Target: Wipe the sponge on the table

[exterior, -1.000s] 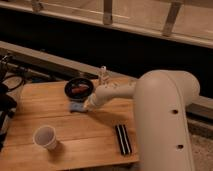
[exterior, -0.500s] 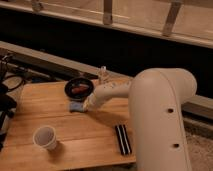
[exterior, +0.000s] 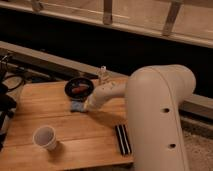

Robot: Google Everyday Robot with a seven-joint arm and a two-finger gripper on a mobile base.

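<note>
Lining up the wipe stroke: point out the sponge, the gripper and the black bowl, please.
sponge [exterior: 76, 106]: camera view, middle of its exposed blue top.
gripper [exterior: 88, 106]: camera view, its tip, at the sponge's right edge.
black bowl [exterior: 68, 90]: camera view, its left rim.

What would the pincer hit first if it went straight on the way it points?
Likely the sponge, lying right at the tip of the pincer on the table, near the bowl; whether they touch is unclear.

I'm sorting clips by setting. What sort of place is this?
Probably an office break area or café corner: a butcher-block table with a bowl and cup, and a railing behind. The hand is at the sponge.
</note>
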